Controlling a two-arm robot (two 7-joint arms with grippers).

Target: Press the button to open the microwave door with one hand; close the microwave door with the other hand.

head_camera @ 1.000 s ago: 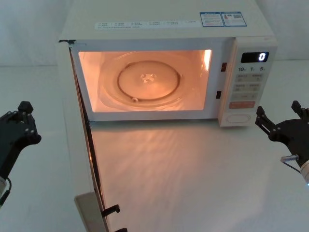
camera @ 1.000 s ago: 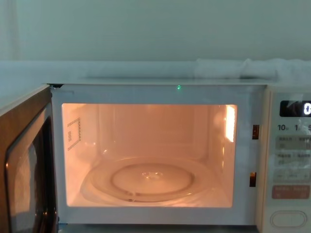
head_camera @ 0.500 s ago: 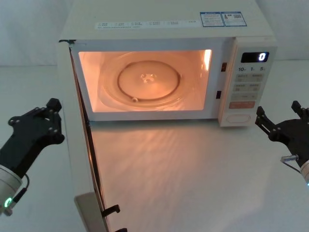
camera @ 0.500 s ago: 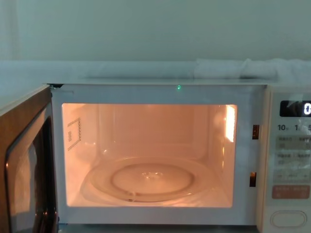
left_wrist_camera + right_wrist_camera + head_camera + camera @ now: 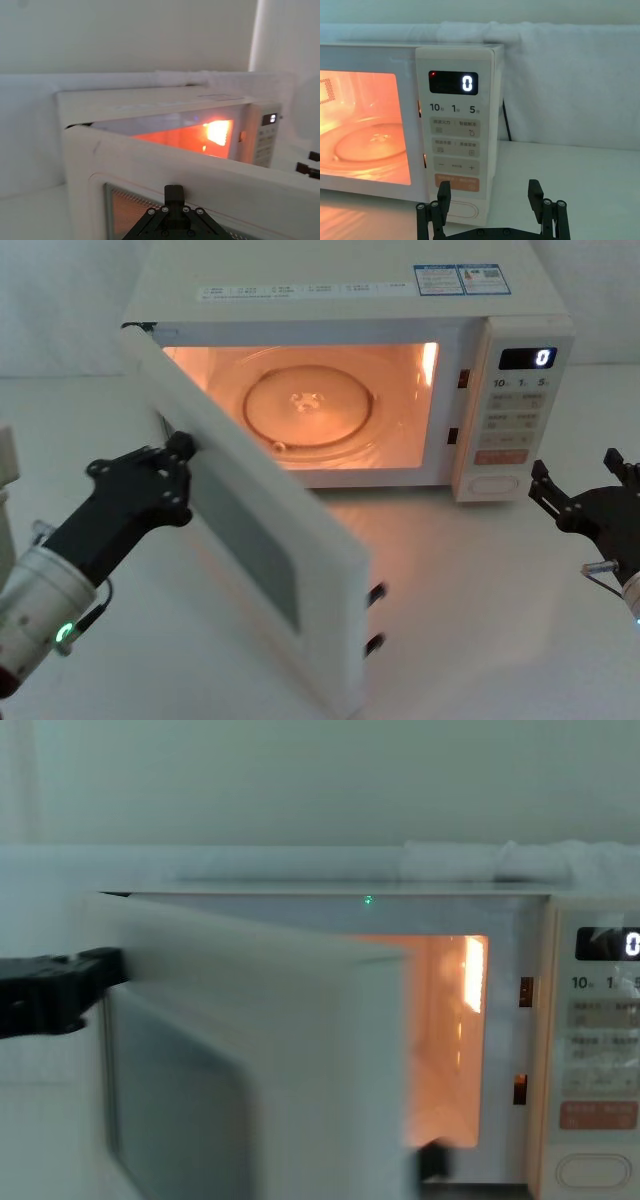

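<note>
Head view: left tool (image 5: 172, 472), spread uncertain, pushing microwave door (image 5: 262, 540) half-shut; keeping contact until latched. Right tool (image 5: 585, 495) splayed, idling.

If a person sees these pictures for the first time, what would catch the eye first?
Probably the glowing orange inside of the microwave, at the table's far side. Next, the microwave door, half open, with the left end effector pressed against its outer face near the hinge side. The right end effector hovers open, just in front of the control panel.

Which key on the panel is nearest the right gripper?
The button, the wide pill-shaped key at the panel's bottom, just beyond the right gripper, below the orange key.
</note>
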